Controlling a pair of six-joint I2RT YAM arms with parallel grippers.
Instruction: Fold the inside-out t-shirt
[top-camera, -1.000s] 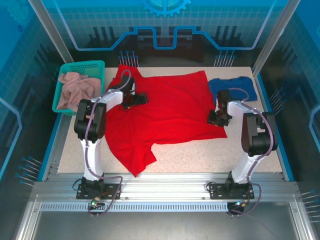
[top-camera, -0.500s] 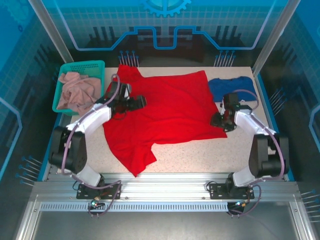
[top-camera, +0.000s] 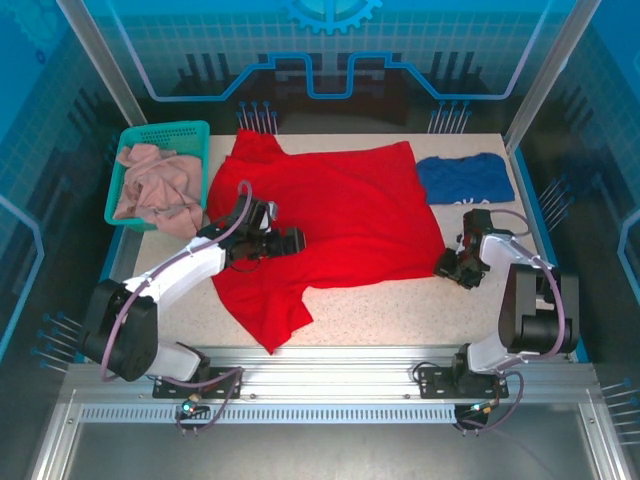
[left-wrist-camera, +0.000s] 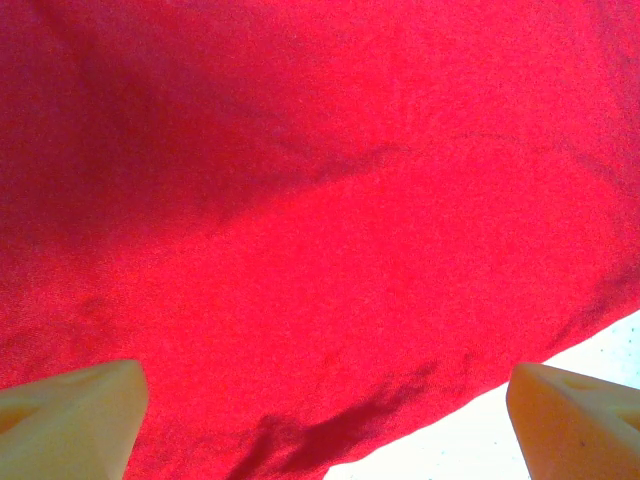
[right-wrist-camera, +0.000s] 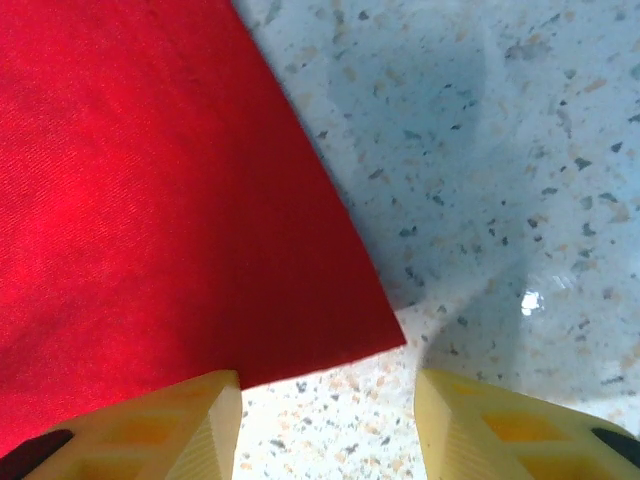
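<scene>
Cloth covers the bench (top-camera: 400, 310): the inside-out t-shirt (top-camera: 340, 210) lies spread flat and red. Your left tool (left-wrist-camera: 320, 400) hangs over its near-left part, fingers wide apart and empty. Your right tool (right-wrist-camera: 325, 400) is half open at the shirt's near-right corner, clamping nothing. Any print on the dark blue t-shirt (top-camera: 465, 178) is too small to read.

Speckled pale tabletop (top-camera: 400, 305), blue translucent walls (top-camera: 420, 40), aluminium frame (top-camera: 330, 365)

Red t-shirt (right-wrist-camera: 140, 200) corner, speckled table (right-wrist-camera: 500, 150), end effector (right-wrist-camera: 325, 405) parted (holding nothing)
</scene>
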